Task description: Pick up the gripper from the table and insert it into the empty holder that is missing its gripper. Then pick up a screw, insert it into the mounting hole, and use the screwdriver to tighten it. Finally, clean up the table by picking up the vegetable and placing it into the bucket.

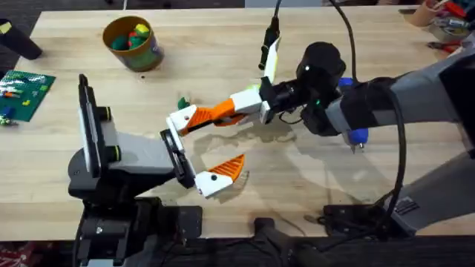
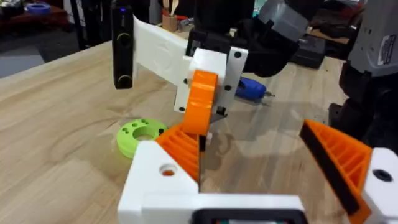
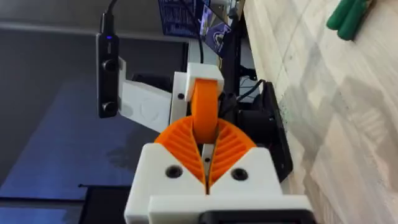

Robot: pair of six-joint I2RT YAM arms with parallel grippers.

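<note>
My right gripper (image 1: 243, 104) (image 3: 205, 142) is shut on nothing, its tips against one finger of my left gripper (image 1: 211, 113) (image 3: 204, 106), orange with a white block. That white block (image 2: 160, 180) sits against the far end of the holder (image 1: 178, 152), the black plate at the tip of my grey left arm. My left gripper (image 1: 223, 144) stands open, its other orange-and-white finger (image 1: 220, 173) (image 2: 345, 165) well apart. The blue screwdriver (image 1: 357, 136) (image 2: 252, 89) lies on the table (image 1: 223, 44) under my right arm. A small dark green vegetable (image 1: 182, 101) (image 3: 348, 18) lies beyond the holder. The yellow bucket (image 1: 132, 43) stands far left.
A lime-green disc with holes (image 2: 142, 134) lies on the table close to the touching fingers. A green board with small parts (image 1: 24, 93) rests at the left edge. Cables (image 1: 349, 44) run across the right side, and tools (image 1: 445, 26) lie at the far right corner.
</note>
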